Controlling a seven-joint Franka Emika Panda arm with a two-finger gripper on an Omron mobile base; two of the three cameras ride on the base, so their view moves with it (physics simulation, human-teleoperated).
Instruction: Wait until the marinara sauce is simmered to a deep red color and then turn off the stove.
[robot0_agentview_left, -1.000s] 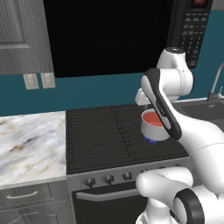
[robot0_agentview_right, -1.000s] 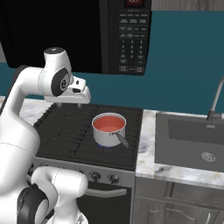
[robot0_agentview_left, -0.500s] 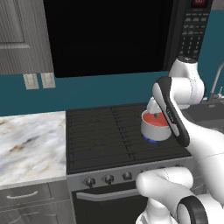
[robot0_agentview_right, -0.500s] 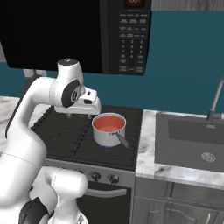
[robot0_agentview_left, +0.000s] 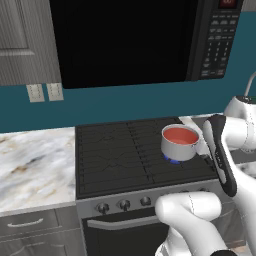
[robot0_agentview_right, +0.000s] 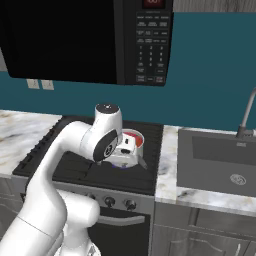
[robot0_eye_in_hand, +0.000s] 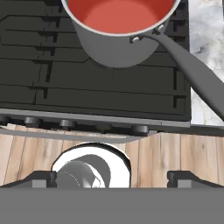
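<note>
1. Hand view looks down from above: the gripper (robot0_eye_in_hand: 112, 178) has its two dark tips far apart at the bottom, so it is wide open and holds nothing.
2. Under the tips there is a wooden floor (robot0_eye_in_hand: 175, 153).
3. Just past the floor comes the front edge of the stove (robot0_eye_in_hand: 87, 87), with a row of small round knobs (robot0_eye_in_hand: 68, 124) along it.
4. Next come the dark grates of the stove, and on them stands a shiny steel saucepan (robot0_eye_in_hand: 113, 48).
5. The saucepan's long thin handle (robot0_eye_in_hand: 192, 74) points out toward the right of the hand view, over the stone counter (robot0_eye_in_hand: 205, 26).
6. The marinara sauce (robot0_eye_in_hand: 120, 13) lies flat and smooth inside the pan, and it looks orange-red.
7. Left base view shows the saucepan (robot0_agentview_left: 180, 145) on the right side of the stove (robot0_agentview_left: 115, 155), with a little blue flame (robot0_agentview_left: 171, 160) under it.
8. The sauce (robot0_agentview_left: 180, 135) looks pale orange-red there.
9. Right base view shows the white arm (robot0_agentview_right: 107, 140) bent in front of the saucepan (robot0_agentview_right: 131, 150), hiding part of it.
10. A sink (robot0_agentview_right: 220, 165) sits in the counter to the right of the stove (robot0_agentview_right: 70, 170).
11. A black microwave (robot0_agentview_right: 85, 40) hangs above the stove, against the teal wall (robot0_agentview_right: 210, 75).
</note>
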